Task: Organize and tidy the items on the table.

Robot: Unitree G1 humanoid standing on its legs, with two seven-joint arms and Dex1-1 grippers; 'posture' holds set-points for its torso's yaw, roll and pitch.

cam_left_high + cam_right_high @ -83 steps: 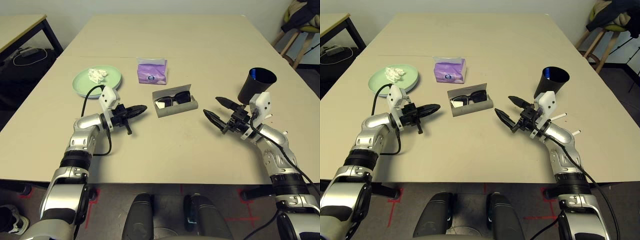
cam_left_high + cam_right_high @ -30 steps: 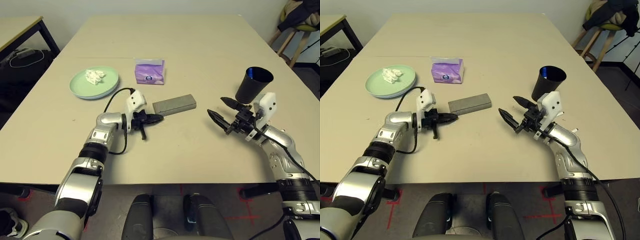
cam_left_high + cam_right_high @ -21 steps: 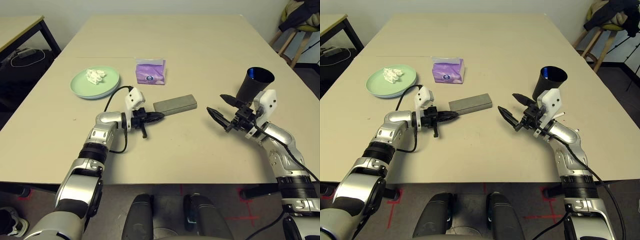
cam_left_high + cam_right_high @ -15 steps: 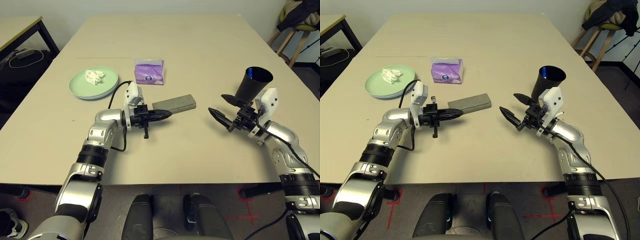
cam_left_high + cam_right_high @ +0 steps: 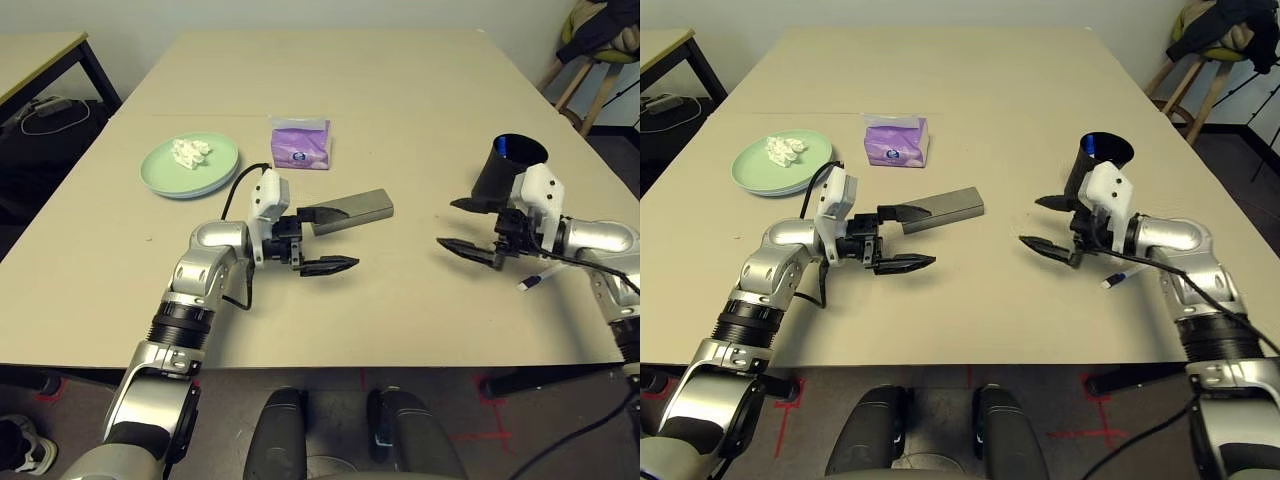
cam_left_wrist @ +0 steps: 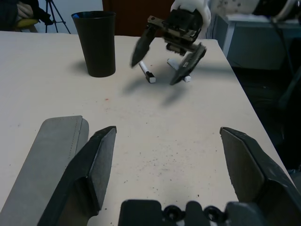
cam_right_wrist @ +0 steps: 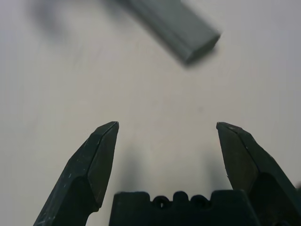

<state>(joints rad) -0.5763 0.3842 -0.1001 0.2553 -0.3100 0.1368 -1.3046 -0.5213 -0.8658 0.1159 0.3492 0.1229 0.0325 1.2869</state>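
On the bench [image 5: 420, 110], from the left: green plate [image 5: 190, 166] with tissue [image 5: 191, 150], purple tissue pack [image 5: 301, 143], left hand [image 5: 325, 240] spread apart beside the closed grey case [image 5: 352, 209], right hand [image 5: 470, 225] apart near the black cup [image 5: 507, 171] and a pen [image 5: 534, 281].

Even, diffuse overhead room light; the table [image 5: 420, 90] is bright and free of glare. Soft, short shadows lie beneath both arms and beside the black cup [image 6: 96, 42]. Head views are sharp. The right wrist view is motion-blurred, the grey case [image 7: 176, 28] smeared.
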